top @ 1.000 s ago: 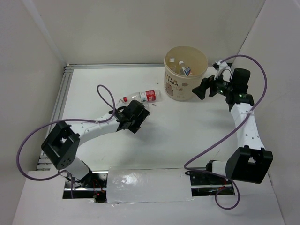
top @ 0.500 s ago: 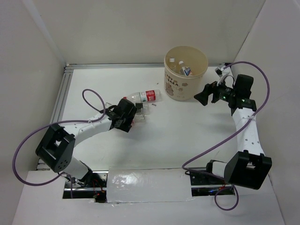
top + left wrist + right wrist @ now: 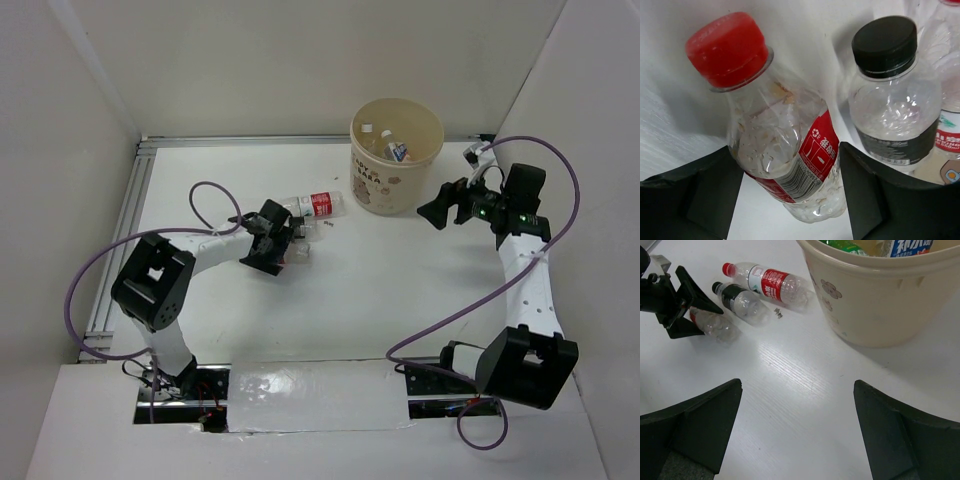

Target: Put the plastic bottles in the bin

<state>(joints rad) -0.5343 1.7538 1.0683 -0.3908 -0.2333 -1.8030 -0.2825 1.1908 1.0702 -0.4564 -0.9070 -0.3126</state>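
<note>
Three plastic bottles lie on the table left of the bin (image 3: pixel 385 185). One has a red cap and a red label (image 3: pixel 785 145), one a black cap (image 3: pixel 892 107), and one is longer with a red and white label (image 3: pixel 318 204). My left gripper (image 3: pixel 790 170) is open and low, its fingers on either side of the red-capped bottle's lower body, with a gap at the left finger. In the right wrist view this bottle (image 3: pixel 715 326) lies by the left gripper (image 3: pixel 687 310). More bottles (image 3: pixel 397 149) lie inside the bin (image 3: pixel 880 305). My right gripper (image 3: pixel 797 385) is open and empty, right of the bin.
A metal rail (image 3: pixel 125 235) runs along the table's left edge, and white walls enclose the back and sides. A small dark scrap (image 3: pixel 778 313) lies on the table beside the long bottle. Purple cables loop from both arms.
My left gripper has swung left and back, and come down astride the red-capped bottle. My right gripper has drawn slightly right, away from the bin.
</note>
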